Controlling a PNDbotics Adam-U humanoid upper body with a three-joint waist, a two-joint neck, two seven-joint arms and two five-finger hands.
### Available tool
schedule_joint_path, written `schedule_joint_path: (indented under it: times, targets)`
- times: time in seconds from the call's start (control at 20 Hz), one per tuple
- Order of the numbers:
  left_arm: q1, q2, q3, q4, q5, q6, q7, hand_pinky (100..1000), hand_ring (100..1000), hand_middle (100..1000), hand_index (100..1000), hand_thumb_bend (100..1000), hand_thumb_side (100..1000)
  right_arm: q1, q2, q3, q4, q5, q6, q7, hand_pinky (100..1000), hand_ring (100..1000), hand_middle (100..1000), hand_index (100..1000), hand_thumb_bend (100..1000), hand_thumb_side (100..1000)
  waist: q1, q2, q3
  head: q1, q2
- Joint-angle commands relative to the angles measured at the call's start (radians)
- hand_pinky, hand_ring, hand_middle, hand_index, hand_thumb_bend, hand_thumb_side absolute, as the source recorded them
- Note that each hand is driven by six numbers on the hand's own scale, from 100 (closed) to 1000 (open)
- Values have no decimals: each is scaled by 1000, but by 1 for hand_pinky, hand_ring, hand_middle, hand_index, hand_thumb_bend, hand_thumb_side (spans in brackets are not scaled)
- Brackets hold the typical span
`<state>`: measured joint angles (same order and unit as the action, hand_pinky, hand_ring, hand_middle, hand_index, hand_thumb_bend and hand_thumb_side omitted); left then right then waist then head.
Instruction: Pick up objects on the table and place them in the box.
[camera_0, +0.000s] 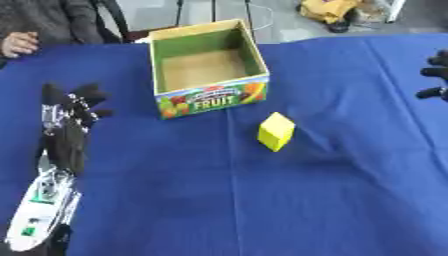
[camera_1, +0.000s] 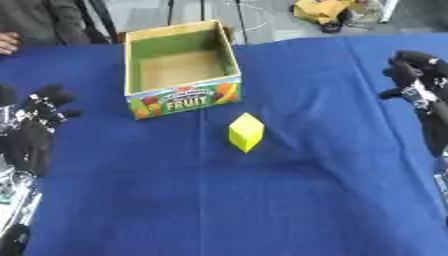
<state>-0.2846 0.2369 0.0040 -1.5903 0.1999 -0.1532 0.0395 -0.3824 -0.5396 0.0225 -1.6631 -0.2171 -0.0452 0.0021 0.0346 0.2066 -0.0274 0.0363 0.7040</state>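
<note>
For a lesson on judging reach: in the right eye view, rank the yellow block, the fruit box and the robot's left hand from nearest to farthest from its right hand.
1. Yellow block: mid-table, left of the right hand.
2. Fruit box: far side, left of centre.
3. Left hand: opposite edge of the table.

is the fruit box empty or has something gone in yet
Empty. The box stands open-topped and only its bare cardboard floor shows inside; the yellow block is on the blue cloth in front of it.
</note>
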Motion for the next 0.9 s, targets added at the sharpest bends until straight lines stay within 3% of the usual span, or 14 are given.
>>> schedule_joint_path:
  times: [0.05,0.5,0.9]
  targets:
    - [-7,19,-2,-12,0,0,-5,713,818,630,786,820,1000,-59,-69,41,14,63,5,71,555,777,745,802,717,501,-2,-19,4,-8,9]
    - [-5,19,-10,-10,3,3,-14,713,818,629,786,817,1000,-245,-54,159,150,245,7,280,563,781,766,839,798,431,1,-25,26,-28,16]
    - [-7,17,-15,-9,4,4,-19,713,817,629,787,817,1000,-341,15,224,281,523,-39,383,582,793,786,857,778,429,1,-26,37,-39,16]
